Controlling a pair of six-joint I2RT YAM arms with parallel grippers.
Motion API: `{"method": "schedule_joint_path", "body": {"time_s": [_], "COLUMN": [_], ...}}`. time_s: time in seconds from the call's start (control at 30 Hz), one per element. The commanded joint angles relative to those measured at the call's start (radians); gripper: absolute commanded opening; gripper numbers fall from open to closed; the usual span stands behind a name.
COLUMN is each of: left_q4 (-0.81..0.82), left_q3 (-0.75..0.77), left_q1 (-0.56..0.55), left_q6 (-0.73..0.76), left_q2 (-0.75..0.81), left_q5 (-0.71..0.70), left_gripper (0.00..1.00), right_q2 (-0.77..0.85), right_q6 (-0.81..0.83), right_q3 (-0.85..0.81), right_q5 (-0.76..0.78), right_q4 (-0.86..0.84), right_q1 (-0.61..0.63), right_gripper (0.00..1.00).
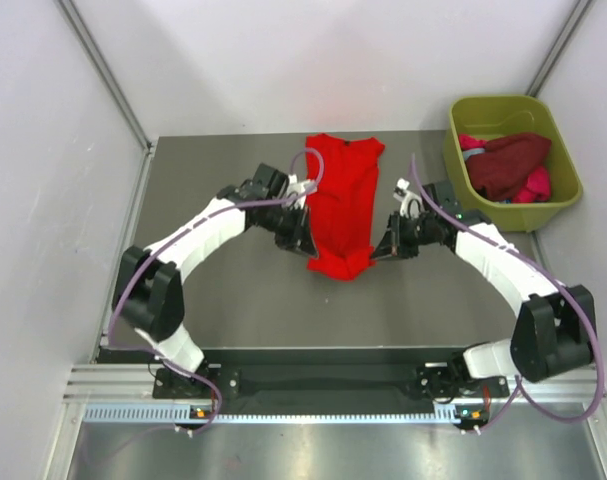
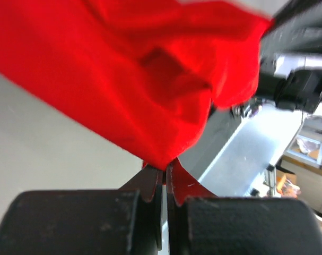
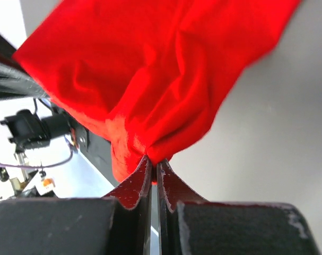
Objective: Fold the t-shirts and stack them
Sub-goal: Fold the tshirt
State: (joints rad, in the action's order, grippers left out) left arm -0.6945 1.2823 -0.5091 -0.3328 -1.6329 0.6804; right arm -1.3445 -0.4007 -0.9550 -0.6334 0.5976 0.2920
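Your left gripper (image 2: pixel 165 171) has its jaws pressed together on a pinch of the bright red t-shirt (image 1: pixel 343 205). The cloth bunches right at the fingertips and spreads away ahead of them. Your right gripper (image 3: pixel 154 162) is the same: its jaws are clamped tight, with a fold of that same shirt caught between them.

The two grippers face each other across the shirt's near end, the left at its left edge and the right at its right edge. The near hem gathers in a rumpled bunch between them. The rest of the shirt runs away from both grippers as a long narrow strip on the table (image 1: pixel 233 290).

Beyond your right gripper and outboard of it, well apart, stands the olive-green tub (image 1: pixel 503 102). In it a dark maroon t-shirt (image 1: pixel 508 162) and a magenta-pink t-shirt (image 1: pixel 536 186) lie heaped together.
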Motion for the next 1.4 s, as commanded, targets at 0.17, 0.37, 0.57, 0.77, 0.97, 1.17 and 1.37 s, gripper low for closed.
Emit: {"method": "schedule_joint_path", "body": {"time_s": [0.17, 0.37, 0.57, 0.77, 0.97, 1.17, 1.37], "left_q4": [-0.088, -0.158, -0.174, -0.171, -0.122, -0.030, 0.056], "left_q3": [0.377, 0.618, 0.831, 0.977, 1.025, 1.104, 1.151], "left_q1": [0.092, 0.158, 0.208, 0.218, 0.218, 0.227, 0.250], "left_q6": [0.104, 0.152, 0.127, 0.100, 0.067, 0.054, 0.048], "left_q2": [-0.297, -0.514, -0.662, -0.777, -0.872, -0.967, -0.996], "left_q5": [0.031, 0.053, 0.054, 0.070, 0.082, 0.018, -0.036], "left_gripper": [0.00, 0.00, 0.00, 0.00, 0.08, 0.10, 0.03], "right_q2": [-0.223, -0.399, -0.491, -0.606, -0.709, -0.795, -0.844], "right_q6": [-0.024, -0.012, 0.005, 0.023, 0.023, 0.042, 0.065], "right_q3": [-0.223, -0.401, -0.496, -0.610, -0.715, -0.741, -0.806], "right_q5": [0.006, 0.035, 0.066, 0.070, 0.080, 0.115, 0.146], "right_q4": [-0.111, -0.153, -0.197, -0.173, -0.177, -0.234, -0.225], "right_q1": [-0.043, -0.068, -0.071, -0.077, -0.080, -0.082, -0.093], "right_gripper": [0.00, 0.00, 0.00, 0.00, 0.00, 0.00, 0.00]}}
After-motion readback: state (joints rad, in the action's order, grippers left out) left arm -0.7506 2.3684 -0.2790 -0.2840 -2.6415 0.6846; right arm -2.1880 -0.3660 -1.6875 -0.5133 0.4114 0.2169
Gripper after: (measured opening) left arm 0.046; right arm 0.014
